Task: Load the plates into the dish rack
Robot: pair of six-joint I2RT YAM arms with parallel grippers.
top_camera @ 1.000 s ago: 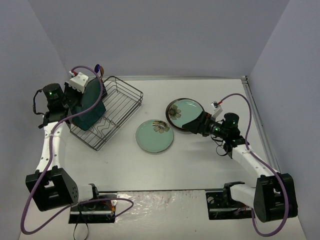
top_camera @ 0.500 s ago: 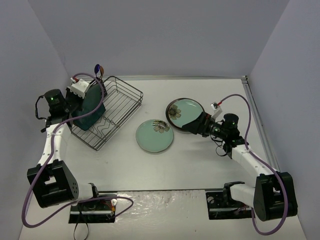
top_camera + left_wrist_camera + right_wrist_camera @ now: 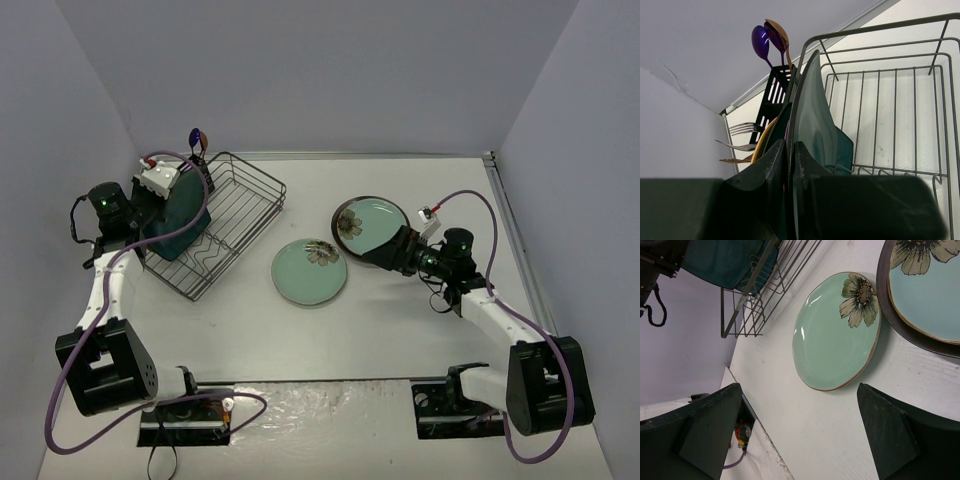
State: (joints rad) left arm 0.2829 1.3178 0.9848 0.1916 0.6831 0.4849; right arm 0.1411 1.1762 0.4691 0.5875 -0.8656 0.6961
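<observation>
A dark teal plate (image 3: 182,222) stands on edge at the left end of the black wire dish rack (image 3: 238,212). My left gripper (image 3: 158,212) is shut on its rim. In the left wrist view both fingers (image 3: 771,165) pinch the plate (image 3: 816,112) over the rack wires (image 3: 880,100). A pale green flower plate (image 3: 309,271) lies flat mid-table. To its right, a dark-rimmed plate (image 3: 352,240) carries a pale flower plate (image 3: 372,218). My right gripper (image 3: 385,250) hovers open at that stack's near edge, with bare table between its fingers (image 3: 799,390) just below the green plate (image 3: 835,340).
A black slotted cutlery basket (image 3: 774,95) at the rack's far corner holds spoons (image 3: 769,37) and forks (image 3: 740,131). A yellow-brown curved edge (image 3: 761,142) shows just left of the held plate. Grey walls close in on the left, back and right.
My left gripper has barely moved the teal plate. The right arm has barely shifted.
</observation>
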